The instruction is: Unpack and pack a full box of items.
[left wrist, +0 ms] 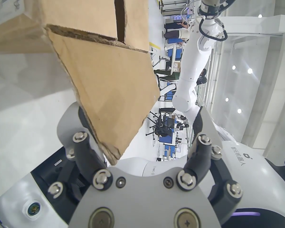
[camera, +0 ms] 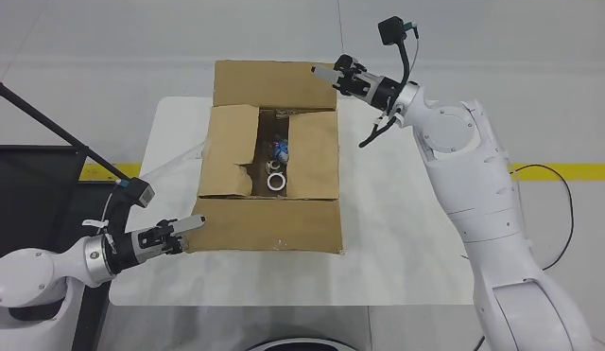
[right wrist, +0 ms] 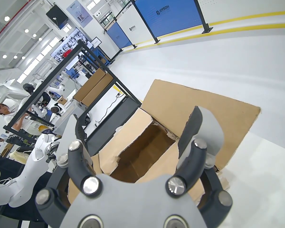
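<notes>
A brown cardboard box (camera: 269,157) stands in the middle of the white table (camera: 397,228). Its far flap (camera: 269,83) and near flap (camera: 269,226) lie folded outward. The two side flaps lean inward, leaving a gap that shows a blue item (camera: 281,148) and a pale roll (camera: 275,181). My left gripper (camera: 192,224) is open at the near flap's left corner, and that corner (left wrist: 109,110) lies between its spread jaws (left wrist: 142,129), not clamped. My right gripper (camera: 326,69) hangs open above the far flap's right corner (right wrist: 192,100), holding nothing (right wrist: 137,129).
A black metal frame (camera: 43,119) and a dark cart (camera: 38,181) stand off the table's left side. Bare table surface stretches to the right of the box (right wrist: 142,153). A yellow floor line (camera: 558,171) runs behind the right arm.
</notes>
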